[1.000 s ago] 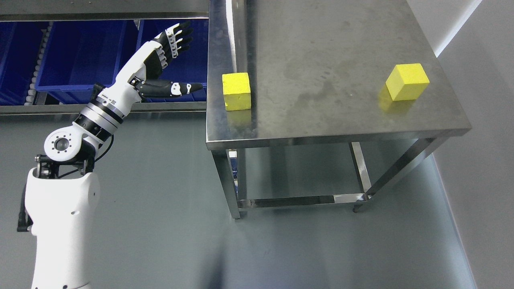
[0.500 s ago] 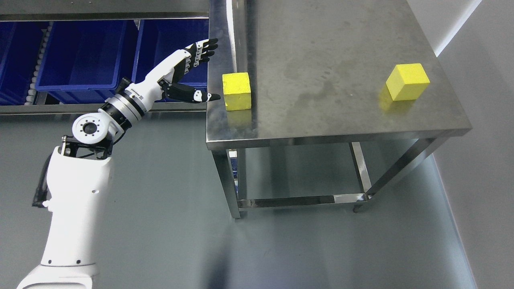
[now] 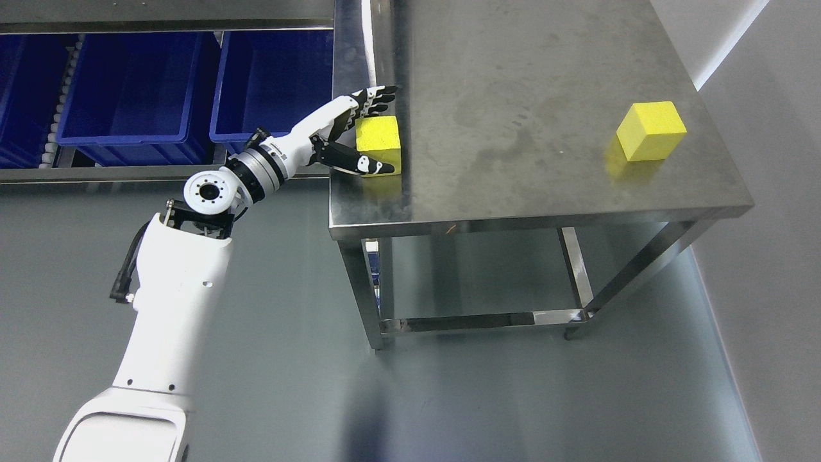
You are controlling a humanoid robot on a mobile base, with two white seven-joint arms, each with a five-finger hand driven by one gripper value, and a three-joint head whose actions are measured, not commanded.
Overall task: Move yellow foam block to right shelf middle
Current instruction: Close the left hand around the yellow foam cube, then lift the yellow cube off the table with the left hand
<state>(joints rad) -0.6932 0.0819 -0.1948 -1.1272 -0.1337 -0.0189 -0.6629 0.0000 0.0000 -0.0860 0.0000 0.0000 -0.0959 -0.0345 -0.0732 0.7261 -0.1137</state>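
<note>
The steel worktop [image 3: 545,96] fills the upper middle of the head view, and it serves as the landmark here. To the left of the worktop, lower down, sits a row of blue bins [image 3: 128,90] on a shelf. The left arm [image 3: 179,308] rises from the bottom left and reaches over the worktop's near left corner. One yellow foam block [image 3: 380,133] rests on the worktop close to that left edge; a second yellow block [image 3: 650,130] stands near the worktop's right edge, well apart from the first.

The left robot hand [image 3: 364,131] is spread wide around the nearer block, fingers [image 3: 375,96] over the far side and thumb [image 3: 359,163] along the near side. Whether any of them already touches the foam is hard to say from this angle, but nothing is gripped yet.

To do this step well, the hand should settle so fingers and thumb face opposite flat sides, then close evenly. Foam gives, so a gentle squeeze should be enough. The block sits near the worktop's left edge, so a lopsided push might nudge it off; better to close squarely and lift straight up before carrying it
</note>
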